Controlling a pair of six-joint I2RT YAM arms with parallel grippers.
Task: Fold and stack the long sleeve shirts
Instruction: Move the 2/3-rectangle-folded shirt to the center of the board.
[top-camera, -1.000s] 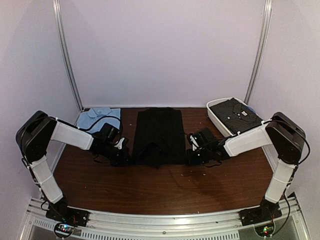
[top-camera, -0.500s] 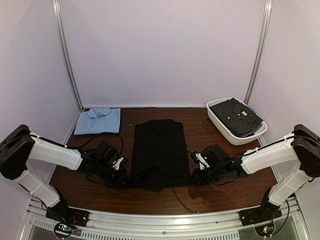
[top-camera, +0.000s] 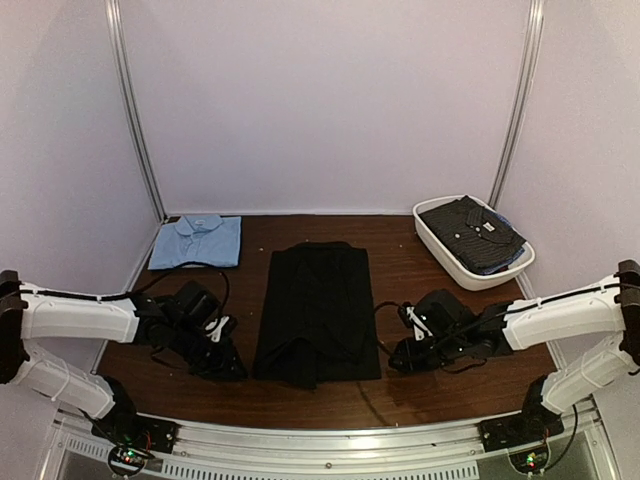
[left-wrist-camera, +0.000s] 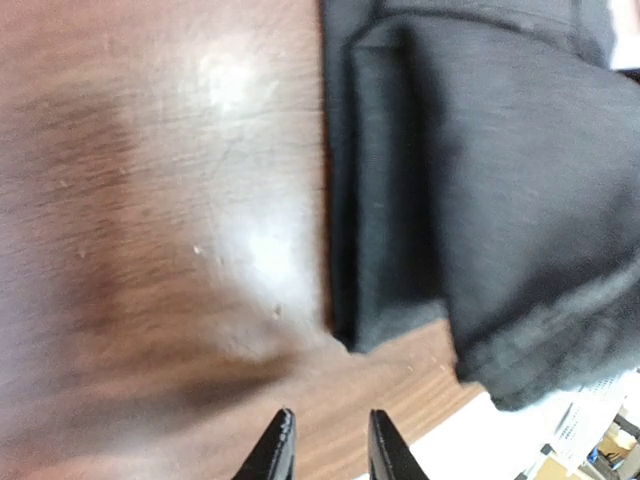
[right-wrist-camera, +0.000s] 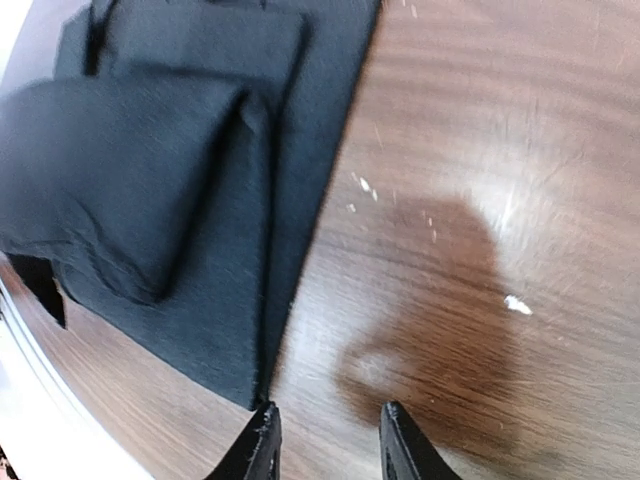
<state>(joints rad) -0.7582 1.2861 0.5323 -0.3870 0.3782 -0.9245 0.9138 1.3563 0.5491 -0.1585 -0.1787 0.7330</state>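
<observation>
A black long sleeve shirt (top-camera: 318, 310) lies folded into a narrow strip in the middle of the table, its near end doubled over. My left gripper (top-camera: 232, 366) rests low by its near left corner, my right gripper (top-camera: 397, 358) by its near right corner. In the left wrist view the left gripper (left-wrist-camera: 330, 440) is open over bare wood, the black shirt (left-wrist-camera: 480, 200) just ahead. The right gripper (right-wrist-camera: 328, 432) is open too, its left fingertip beside the corner of the black shirt (right-wrist-camera: 180, 200). Neither holds cloth.
A folded light blue shirt (top-camera: 196, 242) lies at the back left. At the back right, a white tub (top-camera: 432, 238) holds a dark dotted shirt (top-camera: 470, 230). The brown table (top-camera: 450, 385) ends at a metal rail near the arm bases.
Both arms drew back toward the near edge, pulling the black shirt's near end with them. Both grippers, shut on its corners before, have opened and let go.
</observation>
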